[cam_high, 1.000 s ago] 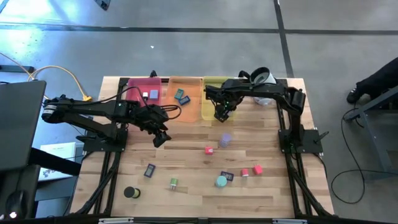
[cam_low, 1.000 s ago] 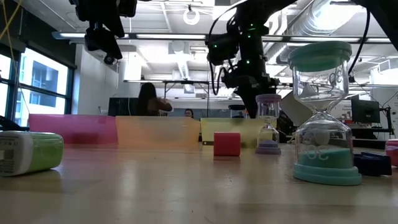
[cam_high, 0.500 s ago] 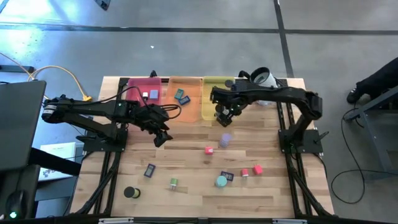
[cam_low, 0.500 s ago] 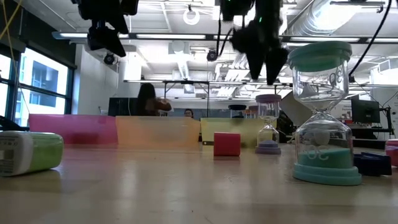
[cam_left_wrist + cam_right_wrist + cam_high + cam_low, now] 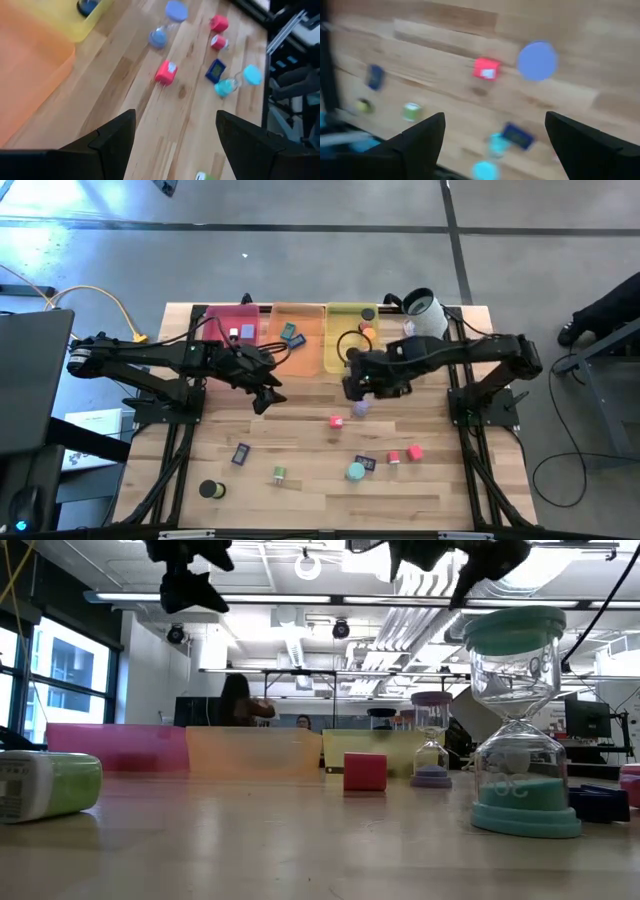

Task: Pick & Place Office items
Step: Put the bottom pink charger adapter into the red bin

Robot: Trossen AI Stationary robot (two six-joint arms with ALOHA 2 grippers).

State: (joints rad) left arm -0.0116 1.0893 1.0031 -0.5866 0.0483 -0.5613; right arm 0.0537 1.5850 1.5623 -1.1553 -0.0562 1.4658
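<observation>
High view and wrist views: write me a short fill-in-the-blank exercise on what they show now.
1. The right pincer hovers above the ____ hourglass.
2. The three trays are pink, orange and ____.
3. Both pincers, including the left pincer, are ____ and hold nothing.
4. The red cube lies on the ____ table.

Missing words: purple; yellow; open; wooden

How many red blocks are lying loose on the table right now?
3. One red block lies mid-table beside the purple hourglass; two more sit together nearer the right arm's side. Others may be hidden under the arms.
</observation>
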